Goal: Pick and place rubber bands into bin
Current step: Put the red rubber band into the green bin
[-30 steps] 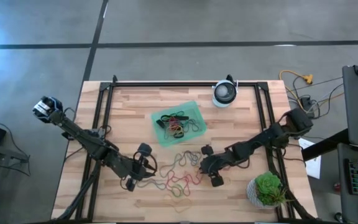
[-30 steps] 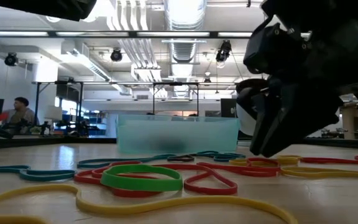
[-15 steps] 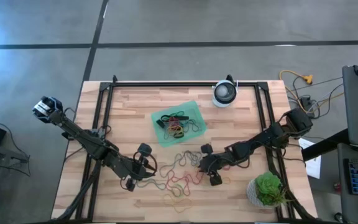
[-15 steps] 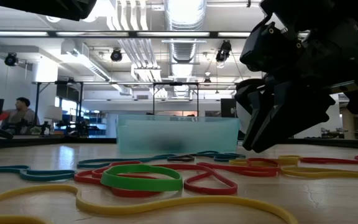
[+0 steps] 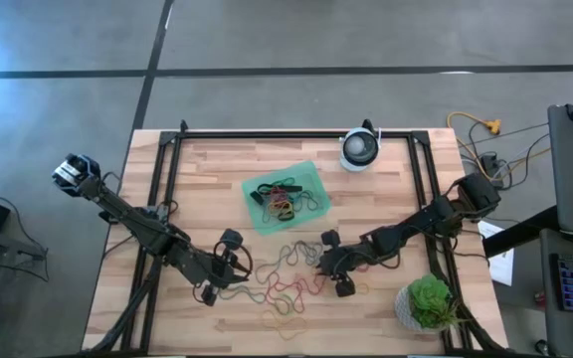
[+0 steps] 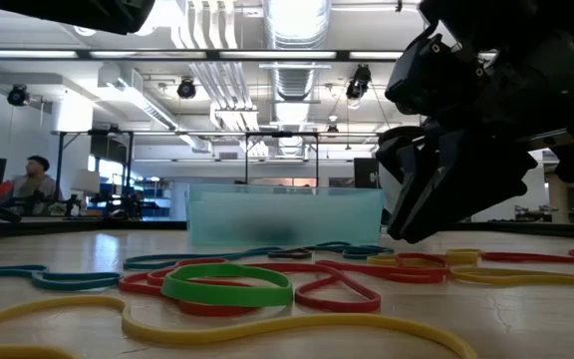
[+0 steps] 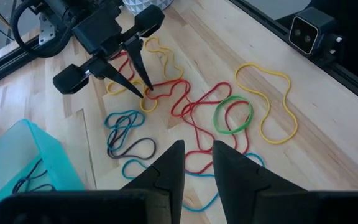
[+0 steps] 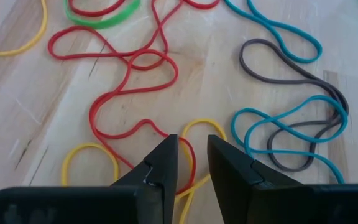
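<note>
Below the green bin (image 5: pixel 286 197), at its six o'clock, loose rubber bands (image 5: pixel 285 288) sprawl on the table. From three o'clock the right gripper (image 5: pixel 328 264) dips into them, fingers narrowly parted astride a red and yellow strand, apparently to pinch it. At nine o'clock the left gripper (image 5: pixel 239 267) hovers, narrowly parted and empty.

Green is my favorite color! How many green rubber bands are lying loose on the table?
1. The green rubber band lies in the loose pile on the table, outside the bin. More green ones could be hidden in the tangle inside the bin.
</note>
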You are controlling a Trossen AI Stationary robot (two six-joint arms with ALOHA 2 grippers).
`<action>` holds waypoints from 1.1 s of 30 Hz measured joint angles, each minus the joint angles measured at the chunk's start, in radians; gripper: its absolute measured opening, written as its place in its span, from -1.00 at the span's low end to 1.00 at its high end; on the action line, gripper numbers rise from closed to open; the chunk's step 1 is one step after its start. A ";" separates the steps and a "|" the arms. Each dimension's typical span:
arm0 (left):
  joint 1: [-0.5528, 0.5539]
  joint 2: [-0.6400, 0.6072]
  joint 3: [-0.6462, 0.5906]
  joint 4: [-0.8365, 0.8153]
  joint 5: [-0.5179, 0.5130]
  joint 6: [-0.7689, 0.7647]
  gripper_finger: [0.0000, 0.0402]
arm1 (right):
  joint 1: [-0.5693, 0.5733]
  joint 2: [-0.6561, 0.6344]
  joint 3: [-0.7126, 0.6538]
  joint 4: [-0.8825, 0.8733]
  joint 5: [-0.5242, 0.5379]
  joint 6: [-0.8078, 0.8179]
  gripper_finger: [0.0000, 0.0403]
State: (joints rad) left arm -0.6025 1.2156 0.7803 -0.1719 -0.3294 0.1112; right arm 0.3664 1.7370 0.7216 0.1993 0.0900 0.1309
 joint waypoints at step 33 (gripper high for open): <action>0.000 -0.001 -0.002 -0.001 0.000 0.000 -0.66 | 0.002 0.043 0.006 0.052 -0.015 -0.058 -0.96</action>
State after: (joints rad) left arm -0.6027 1.2148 0.7784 -0.1730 -0.3290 0.1108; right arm 0.3687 1.7796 0.7273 0.2516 0.0747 0.0734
